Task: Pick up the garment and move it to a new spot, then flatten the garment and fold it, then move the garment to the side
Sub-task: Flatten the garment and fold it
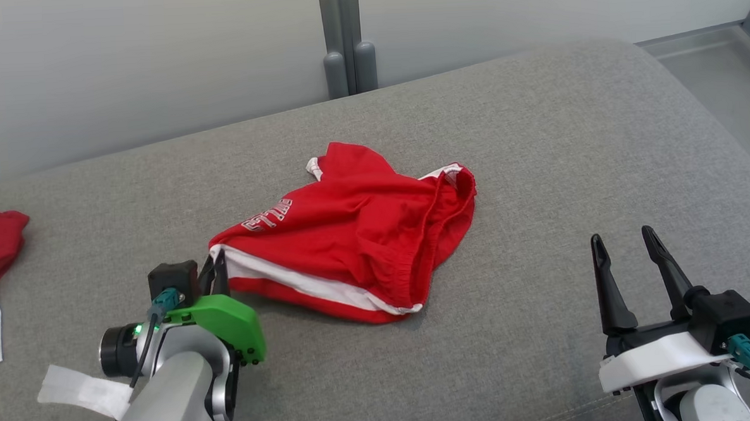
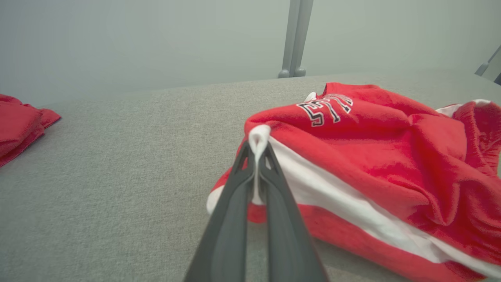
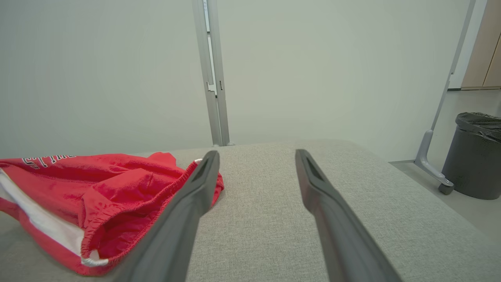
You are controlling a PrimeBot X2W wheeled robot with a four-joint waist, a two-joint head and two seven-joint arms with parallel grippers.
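left gripper (image 2: pixel 256 154) pinches only the white hem (image 2: pixel 259 137) at 8 o'clock of the garment (image 1: pixel 357 236), so lifting may slip it free; right gripper (image 1: pixel 626 244) gapes empty.

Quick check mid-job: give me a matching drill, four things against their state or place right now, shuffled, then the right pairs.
Things:
1. left gripper
2. right gripper
3. red shorts
4. dark bin

States or places:
A. open, apart from the cloth
B. standing on the floor
C. crumpled on the grey cushion
D. shut on the shorts' white-trimmed edge

Pairs: 1-D, 2-A, 3-C, 4-B.
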